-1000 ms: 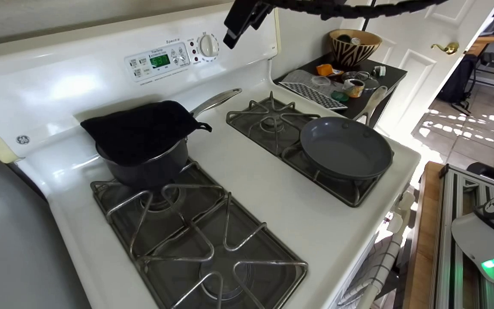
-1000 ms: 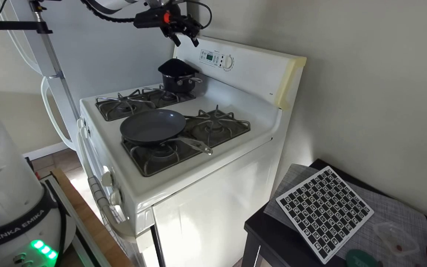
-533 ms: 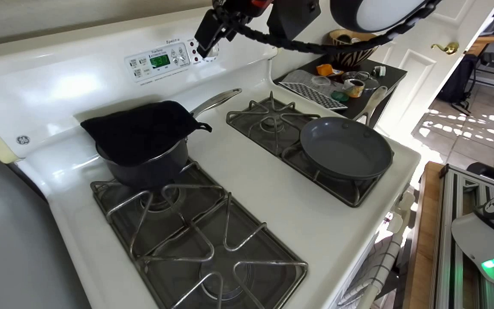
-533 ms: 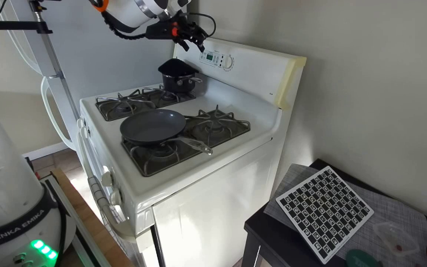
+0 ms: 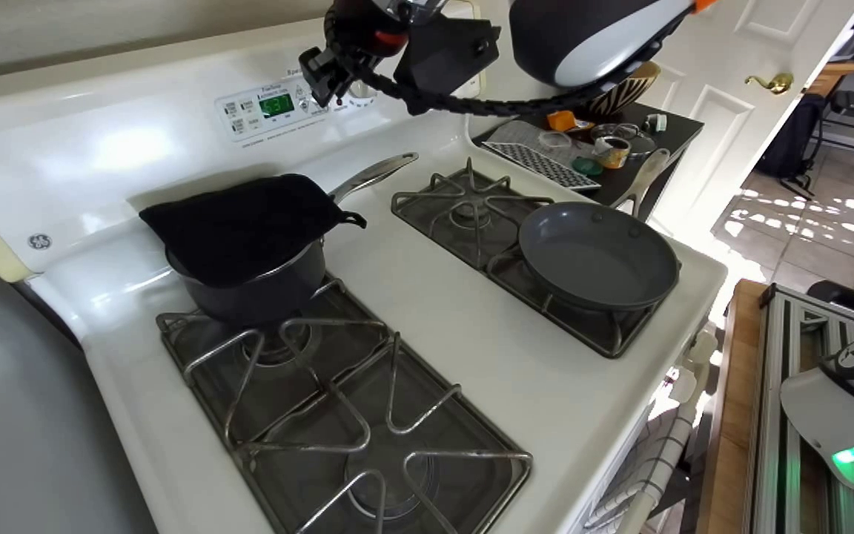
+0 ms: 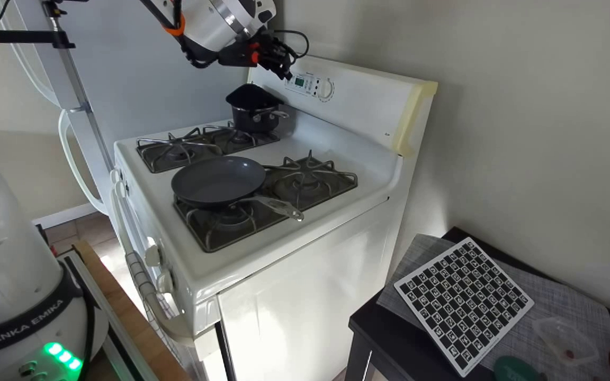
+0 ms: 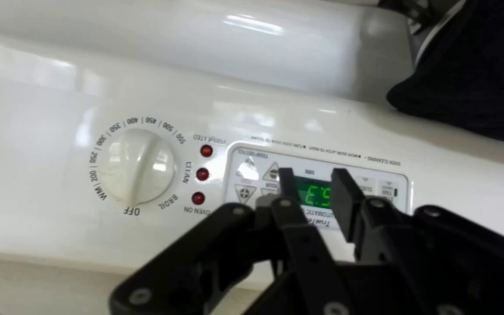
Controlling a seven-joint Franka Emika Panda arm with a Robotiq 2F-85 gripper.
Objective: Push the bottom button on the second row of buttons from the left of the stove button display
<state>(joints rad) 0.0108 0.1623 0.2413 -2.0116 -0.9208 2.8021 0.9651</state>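
Note:
The stove button display (image 5: 249,123) is a pale panel with a green-lit screen (image 7: 314,193), set in the white stove back; its lettering stands upside down in the wrist view. Small pale buttons sit at its left end in an exterior view. There the bottom button of the second row (image 5: 253,122) shows; in the wrist view this clock button (image 7: 365,184) lies just beyond the right-hand finger. Fingers hide the buttons above it there. My gripper (image 7: 313,171) is over the screen, jaws apart with nothing held. An exterior view has the gripper (image 6: 287,77) by the display's left end.
A white oven knob (image 7: 138,166) and red lights (image 7: 202,174) flank the display. Below it a black pot with a dark cloth (image 5: 245,222) stands on a rear burner. A grey pan (image 5: 597,252) rests on a front burner.
The gripper has come down along the stove back, past the knob to the display's screen. Its jaws have drawn closer together. Pot and pan have stayed put.

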